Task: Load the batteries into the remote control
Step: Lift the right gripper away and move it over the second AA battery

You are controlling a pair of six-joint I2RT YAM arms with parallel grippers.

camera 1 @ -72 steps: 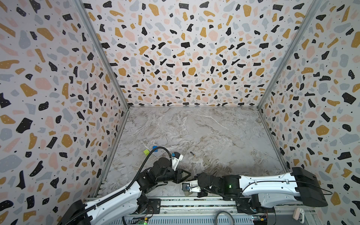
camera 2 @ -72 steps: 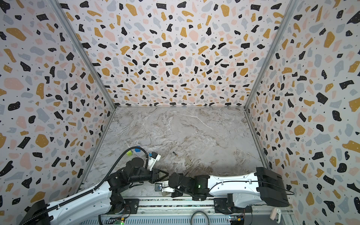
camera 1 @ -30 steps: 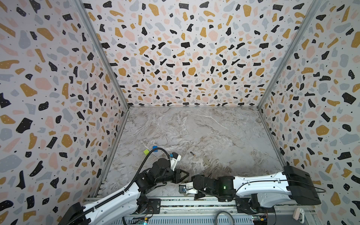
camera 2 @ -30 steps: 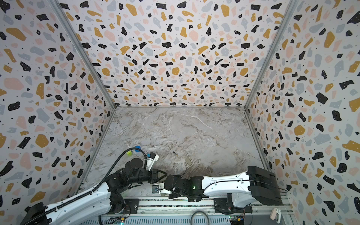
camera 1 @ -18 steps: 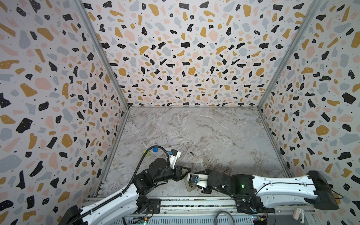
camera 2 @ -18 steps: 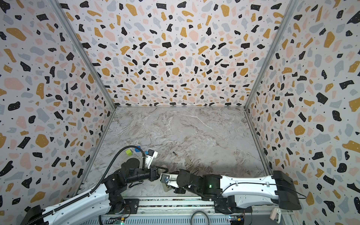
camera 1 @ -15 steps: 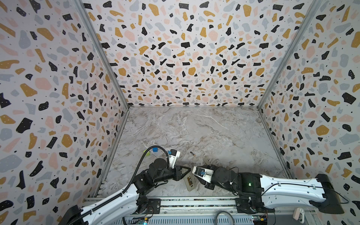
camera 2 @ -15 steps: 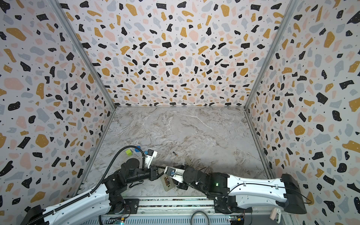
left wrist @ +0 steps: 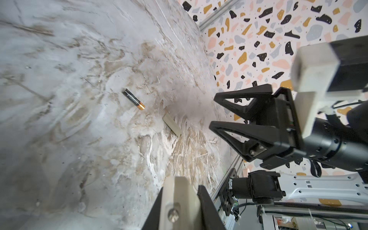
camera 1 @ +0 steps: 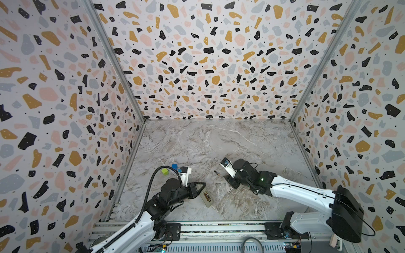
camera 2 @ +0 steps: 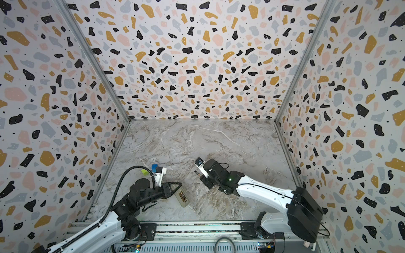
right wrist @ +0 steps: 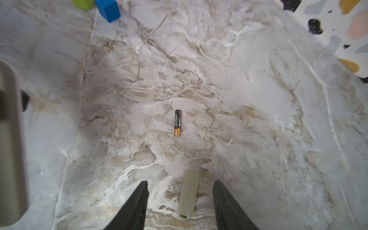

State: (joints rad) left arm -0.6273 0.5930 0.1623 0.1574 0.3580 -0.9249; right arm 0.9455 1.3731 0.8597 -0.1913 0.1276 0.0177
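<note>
Remote control (camera 1: 207, 199): held up off the bench near its front edge, near the one loose battery (right wrist: 177, 122). Clamping one end of it with the closed left end effector (camera 1: 202, 186). Hovering the right end effector (right wrist: 180, 182) just beside that battery and a small off-white cover (right wrist: 188, 194), with jaws partly apart and nothing between them.

Marble tabletop (camera 1: 219, 140) with battery (right wrist: 177, 122), cover (right wrist: 188, 194), cubes (right wrist: 107, 9)

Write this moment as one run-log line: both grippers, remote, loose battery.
left gripper: shut on remote | right gripper: open, empty | battery: loose, near cover
</note>
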